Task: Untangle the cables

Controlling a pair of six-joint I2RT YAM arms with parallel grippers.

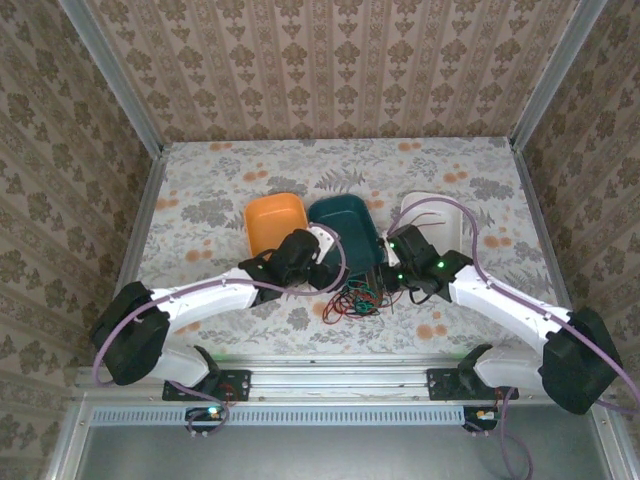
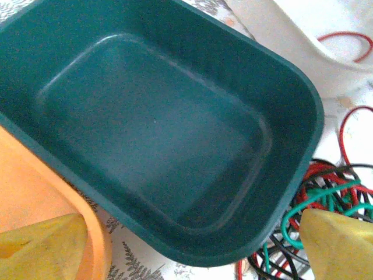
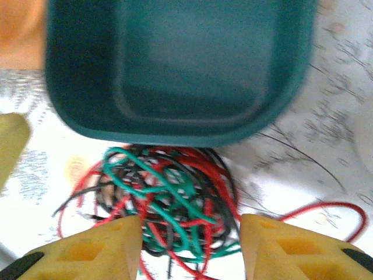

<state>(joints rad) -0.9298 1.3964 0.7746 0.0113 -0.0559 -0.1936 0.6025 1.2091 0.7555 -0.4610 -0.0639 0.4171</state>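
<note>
Hovering over the knot, the right gripper [image 3: 190,227] has its fingers partly apart, the cables [image 3: 166,198] bunched between and just beyond the tips, close beside the teal bin [image 3: 175,134]. The left gripper [image 2: 192,233] is spread wide and holds nothing, the tangle by its right finger. Looks like strand-picking; next it must pinch one wire, not the clump.

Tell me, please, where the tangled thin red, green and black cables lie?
In the top view the cable tangle lies centre-front on the floral table, just nearside of the dark teal plastic tub.
</note>
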